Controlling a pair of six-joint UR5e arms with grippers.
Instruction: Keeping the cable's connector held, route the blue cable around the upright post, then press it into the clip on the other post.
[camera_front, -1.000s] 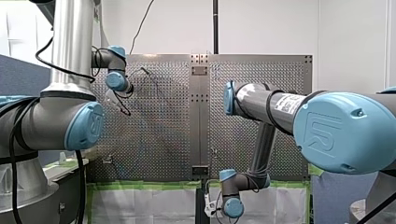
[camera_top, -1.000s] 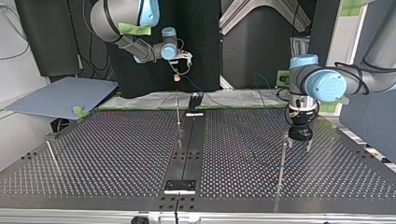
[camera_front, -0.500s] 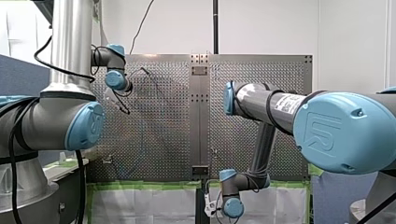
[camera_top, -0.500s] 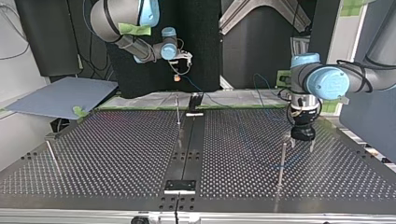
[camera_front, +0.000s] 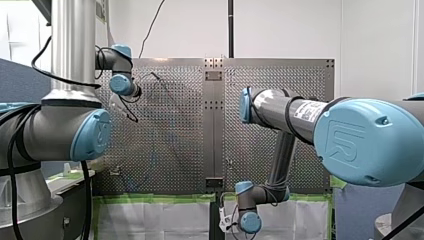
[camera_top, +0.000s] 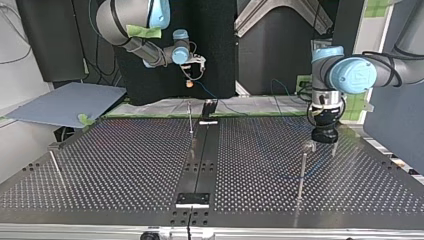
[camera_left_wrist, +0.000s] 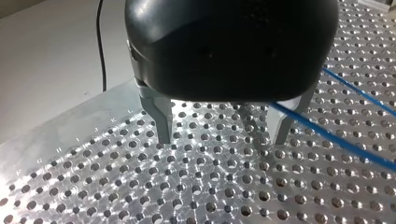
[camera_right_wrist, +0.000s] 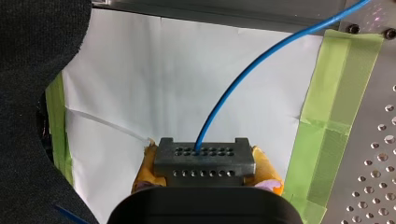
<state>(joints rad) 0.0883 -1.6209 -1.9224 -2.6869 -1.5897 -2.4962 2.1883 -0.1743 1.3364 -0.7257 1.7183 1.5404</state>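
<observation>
- The blue cable (camera_right_wrist: 243, 79) rises from its connector (camera_right_wrist: 204, 156), which the right arm's jaws pinch off the bench (camera_top: 125, 165), well apart from the nearest post (camera_top: 302, 172).
- By that post the cable lies lengthwise along the bench, beside the left arm's jaws, which are spread and empty.
- The left arm looks nearer for the routing.

In the top view, wide lanes of perforated table (camera_top: 125, 165) are left between three upright posts: the post at the view's left (camera_top: 55, 167), the middle post (camera_top: 190, 117), and the post at its right (camera_top: 302, 172), just beside my left gripper (camera_top: 321, 148). The blue cable (camera_left_wrist: 336, 138) is stretched close past one of its spread fingers (camera_left_wrist: 161, 119).
</observation>
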